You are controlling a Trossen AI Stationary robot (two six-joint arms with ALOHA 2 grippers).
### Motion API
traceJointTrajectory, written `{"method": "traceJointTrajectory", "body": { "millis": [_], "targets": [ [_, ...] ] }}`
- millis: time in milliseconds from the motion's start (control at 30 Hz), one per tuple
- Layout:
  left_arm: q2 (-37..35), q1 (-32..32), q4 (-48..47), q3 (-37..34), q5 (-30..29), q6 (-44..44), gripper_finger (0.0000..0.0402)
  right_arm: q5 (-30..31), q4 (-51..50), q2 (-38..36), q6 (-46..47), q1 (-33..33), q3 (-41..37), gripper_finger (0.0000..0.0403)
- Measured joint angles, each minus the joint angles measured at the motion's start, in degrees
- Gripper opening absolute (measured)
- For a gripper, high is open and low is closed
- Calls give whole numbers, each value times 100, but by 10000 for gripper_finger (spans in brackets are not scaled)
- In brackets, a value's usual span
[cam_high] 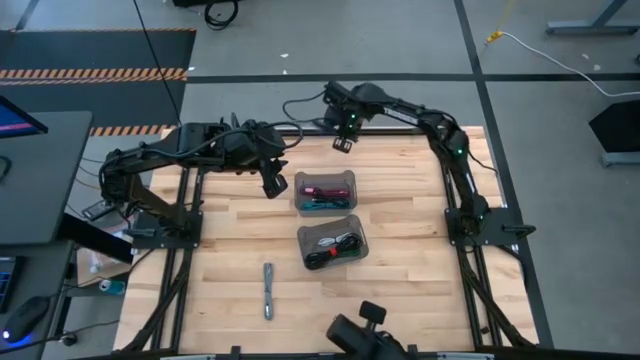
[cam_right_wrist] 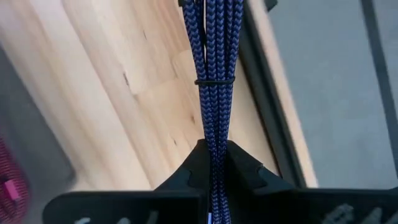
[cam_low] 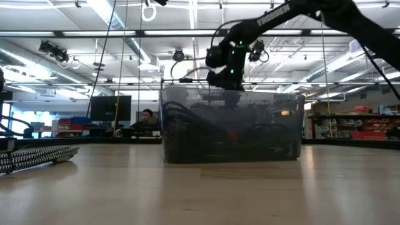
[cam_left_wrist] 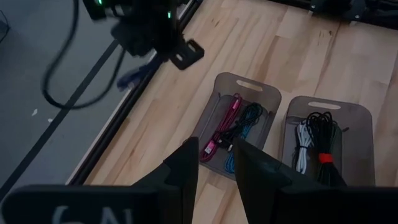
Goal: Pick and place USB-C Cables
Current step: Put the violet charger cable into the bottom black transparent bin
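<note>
While the purple cable (cam_right_wrist: pixel 214 81) is pinched between the pads of the right gripper (cam_right_wrist: pixel 213 163), it is held above the table's far edge, at about 12 o'clock in the high view, w/ the bundle running out past the fingertips and cinched by a thin tie partway along. The right gripper (cam_high: pixel 345 130) is seen at that far edge, apart from both bins. The left gripper (cam_high: pixel 275 184) is held at roughly 10 o'clock from table centre, just beside the far bin (cam_high: pixel 325 193); its fingers (cam_left_wrist: pixel 184 167) are spread w/ a gap and nothing is gripped between them. In the left wrist view the far bin (cam_left_wrist: pixel 247 87) is shown holding a maroon cable (cam_left_wrist: pixel 225 121) and a teal cable (cam_left_wrist: pixel 244 127) lying side by side, w/ a darker cable between them that can't be told apart clearly. The near bin (cam_high: pixel 333 243), set just beside the far one toward 6 o'clock, is shown holding a white cable (cam_left_wrist: pixel 302 144) and a black cable (cam_left_wrist: pixel 321 127), the latter marked by a red band. A grey cable (cam_high: pixel 268 290) is laid straight on the bare wood at about 7 o'clock, well apart from the bins. In the low view the near bin (cam_low: pixel 232 128) is seen at centre w/ dark cables inside, the grey cable (cam_low: pixel 34 156) at 9 o'clock, and a person (cam_low: pixel 146 121) seated in the room behind the table (cam_high: pixel 400 290).
</note>
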Motion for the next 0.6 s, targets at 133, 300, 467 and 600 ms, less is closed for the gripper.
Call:
{"method": "traceJointTrajectory", "body": {
  "millis": [133,300,467,600],
  "targets": [
    [0,0,-26,1,0,11,107,-190,-222,-471,76,75,0,26],
    [0,0,-93,0,0,22,107,-614,-511,-1151,79,320,4,26],
    [0,0,-93,1,2,22,107,-975,-705,-1800,242,650,11,26],
    [0,0,-119,1,2,21,107,-1331,-897,-2198,479,946,11,26]
  ]
}}
